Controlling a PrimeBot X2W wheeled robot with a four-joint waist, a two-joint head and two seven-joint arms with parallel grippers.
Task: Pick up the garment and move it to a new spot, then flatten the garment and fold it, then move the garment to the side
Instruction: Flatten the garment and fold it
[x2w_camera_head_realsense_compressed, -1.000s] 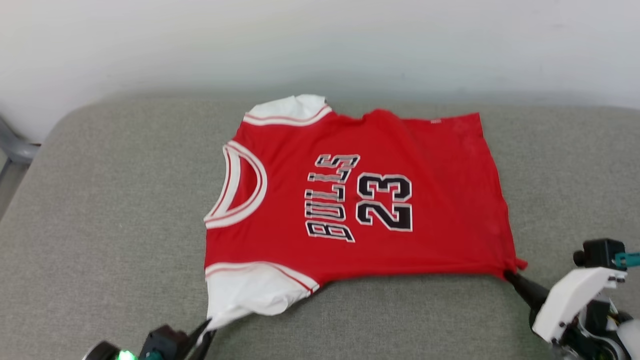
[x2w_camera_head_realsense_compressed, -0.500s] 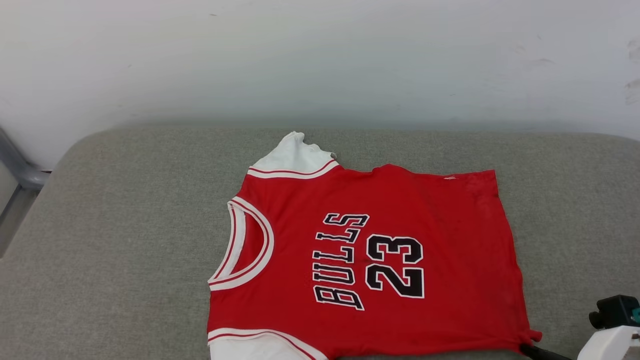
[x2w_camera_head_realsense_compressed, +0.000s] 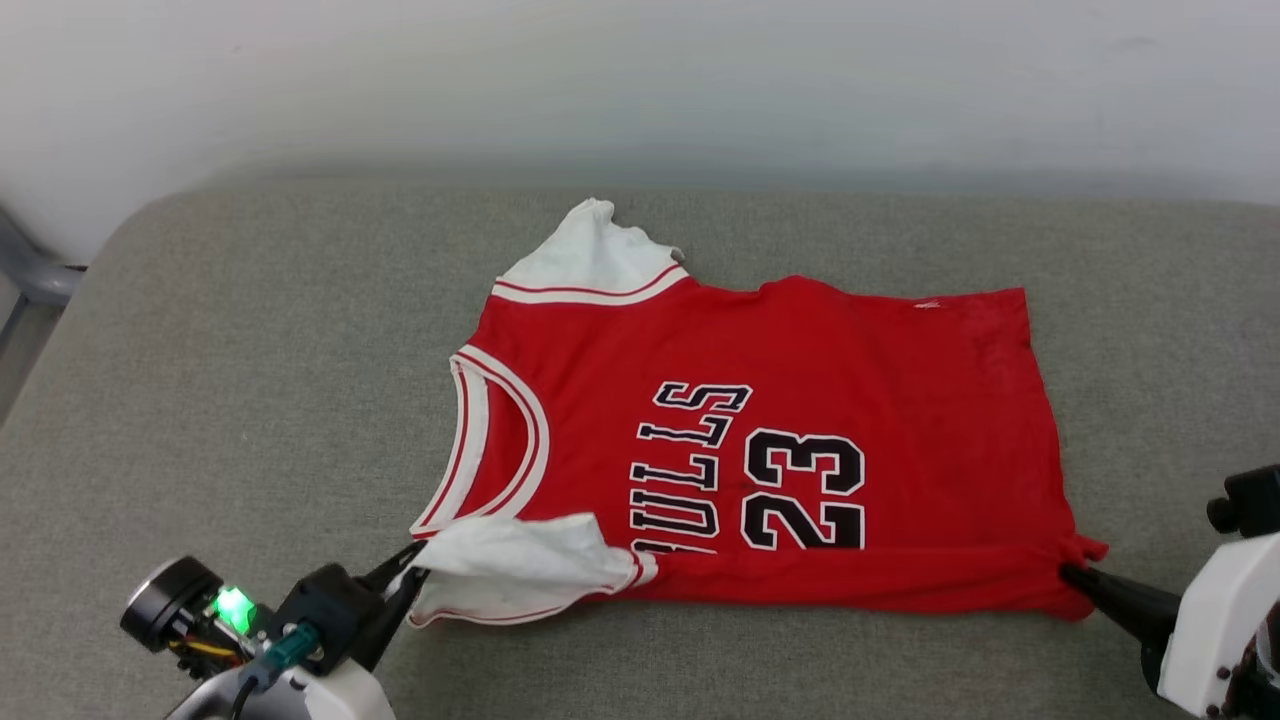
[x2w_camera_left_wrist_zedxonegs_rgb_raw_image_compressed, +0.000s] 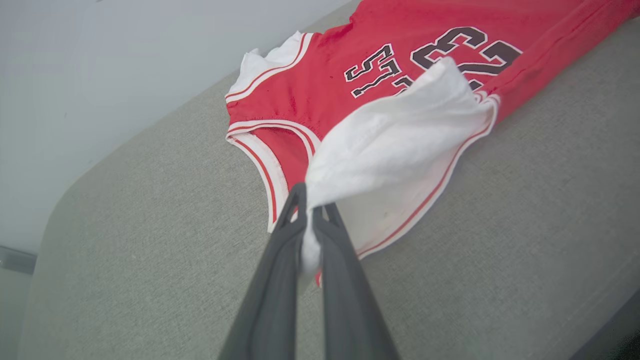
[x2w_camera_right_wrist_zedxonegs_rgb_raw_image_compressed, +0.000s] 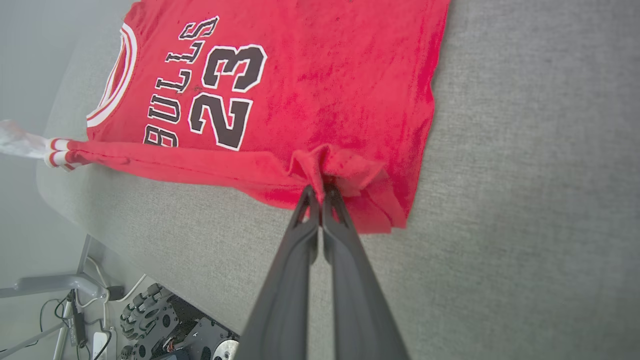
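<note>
Left gripper (x2w_camera_head_realsense_compressed: 408, 572) nipped onto white sleeve (x2w_camera_head_realsense_compressed: 520, 560) at 7 o'clock of the garment (x2w_camera_head_realsense_compressed: 800, 350); right gripper (x2w_camera_head_realsense_compressed: 1068, 574) nipped onto red hem corner (x2w_camera_head_realsense_compressed: 1085, 550) at 4 o'clock. Lies spread on grey cushion (x2w_camera_head_realsense_compressed: 250, 350), near edge raised. Looks thin, limp, light: best held by corners, tensioned evenly against bunching.

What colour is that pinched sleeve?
The sleeve is white, edged with red stripes; left wrist view shows it best.
</note>
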